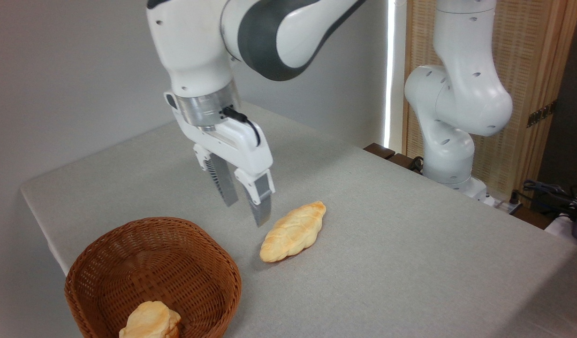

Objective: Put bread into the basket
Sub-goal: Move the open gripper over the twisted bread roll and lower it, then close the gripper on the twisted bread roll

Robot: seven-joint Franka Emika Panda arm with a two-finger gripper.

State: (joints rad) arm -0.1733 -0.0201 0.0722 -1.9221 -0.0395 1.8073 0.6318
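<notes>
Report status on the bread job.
End effector open, empty, above table. Braided bread on table, outside basket. Path clear; smaller bread piece already in basket.

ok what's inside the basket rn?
One short pale-golden bread piece inside the basket, near its front. The braided loaf lies outside on the table. Frame edge cuts off the basket's front.
</notes>
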